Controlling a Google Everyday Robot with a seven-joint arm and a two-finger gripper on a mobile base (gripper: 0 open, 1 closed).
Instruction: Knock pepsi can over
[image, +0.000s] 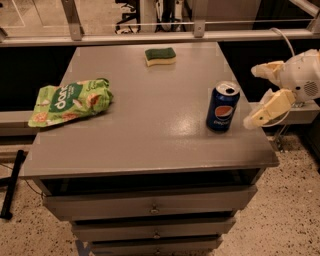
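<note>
**Camera view: gripper poised beside the upright can, push not yet made**

Camera view shows the pepsi can (223, 107) standing upright near the right edge of the grey table (150, 135), so the knock-over is not yet done. The gripper (251, 97) hangs just to the right of the can, about level with its body, and I see no contact between them. Its two cream fingers (265, 110) are spread apart and hold nothing.

I judge this to be the approach step. The next move calls for a sideways sweep leftward, meeting the can high on its wall (a low push would more likely slide it than tip it). There is bare table on the can's left for it to fall onto. The green snack bag (70, 100) and the sponge (160, 56) lie well apart from that path.

Only the wrist and fingers are in view; the rest of the arm is cut off at the right border, and the base is out of sight. Whether the lower fingertip is over the tabletop or just off its edge is hard to make out.
</note>
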